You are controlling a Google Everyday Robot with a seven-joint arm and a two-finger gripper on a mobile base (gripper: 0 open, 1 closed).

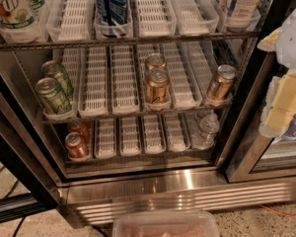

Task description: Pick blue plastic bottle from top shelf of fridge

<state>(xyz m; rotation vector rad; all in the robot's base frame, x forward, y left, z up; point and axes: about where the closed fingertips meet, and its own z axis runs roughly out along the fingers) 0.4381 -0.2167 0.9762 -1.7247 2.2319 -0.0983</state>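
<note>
The fridge (pixel 163 191) stands open in front of me. Its top shelf (pixel 138 39) runs across the top of the view, lined with white slotted trays. A pale plastic bottle (pixel 242 6), with a pale label, stands at the shelf's far right; its upper part is cut off by the frame edge. Dark blue Pepsi bottles (pixel 111 4) stand in a middle lane and a 7UP bottle (pixel 12 9) at the far left. My gripper (pixel 286 100), cream and white, hangs at the right edge of the view, outside the fridge, below and to the right of the bottle.
The middle shelf holds green cans (pixel 54 93) at left and copper cans (pixel 157 85) in the middle and at right. The bottom shelf holds red cans (pixel 76 144) and a small crinkled water bottle (pixel 206 130). A clear tub (pixel 165 224) sits at the bottom edge. The door frame (pixel 266 157) stands at right.
</note>
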